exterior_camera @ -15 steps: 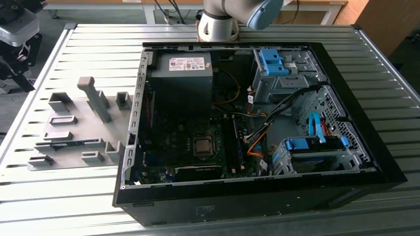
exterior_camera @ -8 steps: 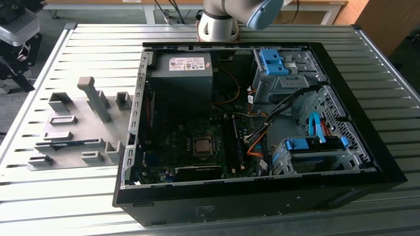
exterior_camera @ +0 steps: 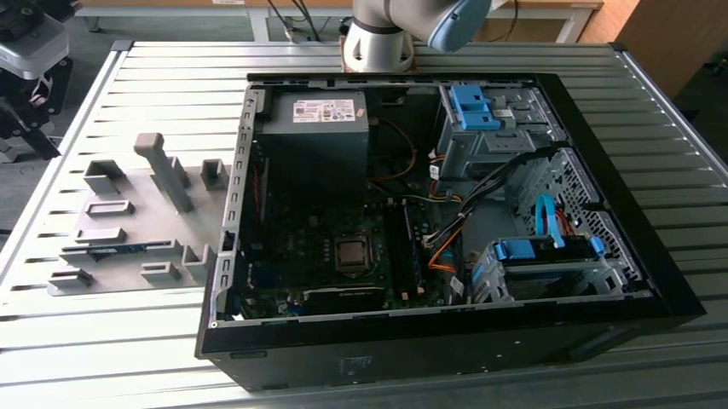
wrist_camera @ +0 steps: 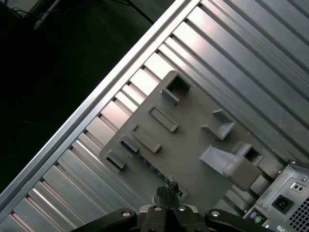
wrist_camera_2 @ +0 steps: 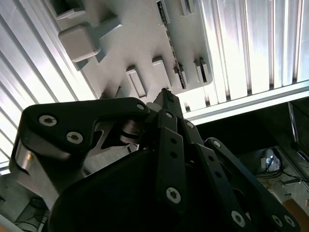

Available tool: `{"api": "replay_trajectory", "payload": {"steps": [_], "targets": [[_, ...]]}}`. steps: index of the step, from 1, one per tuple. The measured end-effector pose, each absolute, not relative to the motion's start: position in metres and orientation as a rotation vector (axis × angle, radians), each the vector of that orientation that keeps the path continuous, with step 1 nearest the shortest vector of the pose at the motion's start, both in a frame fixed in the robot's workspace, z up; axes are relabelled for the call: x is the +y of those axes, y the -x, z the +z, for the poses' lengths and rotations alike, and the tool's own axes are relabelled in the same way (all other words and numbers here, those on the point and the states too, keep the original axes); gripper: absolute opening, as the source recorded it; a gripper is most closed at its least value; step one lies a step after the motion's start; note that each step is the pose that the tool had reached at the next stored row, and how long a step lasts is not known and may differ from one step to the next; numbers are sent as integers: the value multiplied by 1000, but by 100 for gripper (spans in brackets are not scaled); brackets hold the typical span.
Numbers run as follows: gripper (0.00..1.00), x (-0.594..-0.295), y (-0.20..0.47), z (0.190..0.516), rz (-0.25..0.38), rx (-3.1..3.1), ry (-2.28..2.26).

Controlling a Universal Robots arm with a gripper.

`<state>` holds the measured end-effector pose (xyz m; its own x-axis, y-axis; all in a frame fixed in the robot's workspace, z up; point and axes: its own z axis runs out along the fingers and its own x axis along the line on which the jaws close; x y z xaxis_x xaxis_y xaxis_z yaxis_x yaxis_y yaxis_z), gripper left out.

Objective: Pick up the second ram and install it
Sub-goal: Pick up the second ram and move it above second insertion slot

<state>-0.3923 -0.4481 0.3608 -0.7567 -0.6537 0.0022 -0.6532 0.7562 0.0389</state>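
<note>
Grey holder plate (wrist_camera: 193, 145) carries the second ram (wrist_camera: 149, 165); my fingers (wrist_camera: 165, 195) hang together above, so descending could strike and crack it.

No readable text. White sticker (exterior_camera: 326, 112) on the grey metal power-supply box (exterior_camera: 313, 145) inside the open black computer case (exterior_camera: 455, 345), well apart from the pincer (wrist_camera: 166, 189), carries print, but it's too small to make out.

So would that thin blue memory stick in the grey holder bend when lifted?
Probably stays stiff: the memory stick looks like a flat board. Likely light, being so thin. Its narrow edges offer little grip, so it might slip.
</note>
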Motion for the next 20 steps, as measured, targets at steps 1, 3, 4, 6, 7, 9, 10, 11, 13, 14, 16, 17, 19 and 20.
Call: {"api": "replay_trajectory", "payload": {"steps": [1, 3, 4, 6, 7, 9, 10, 11, 13, 14, 16, 17, 19, 20], "targets": [[11, -448, 392, 361, -56, -2929, -1092], [11, -448, 392, 361, -56, -2927, -1095], [11, -448, 392, 361, -56, -2927, -1096], [11, -448, 392, 361, -56, -2926, -1100], [11, -448, 392, 361, -56, -2921, -1110], [11, -448, 392, 361, -56, -2920, -1113], [11, -448, 392, 361, -56, -2920, -1115], [11, -448, 392, 361, -56, -2919, -1117], [11, -448, 392, 361, -56, -2918, -1120], [11, -448, 392, 361, -56, -2917, -1121], [11, -448, 392, 361, -55, -2916, -1124], [11, -448, 392, 361, -55, -2915, -1126], [11, -448, 392, 361, -55, -2914, -1129], [11, -448, 392, 361, -55, -2913, -1131]]}}
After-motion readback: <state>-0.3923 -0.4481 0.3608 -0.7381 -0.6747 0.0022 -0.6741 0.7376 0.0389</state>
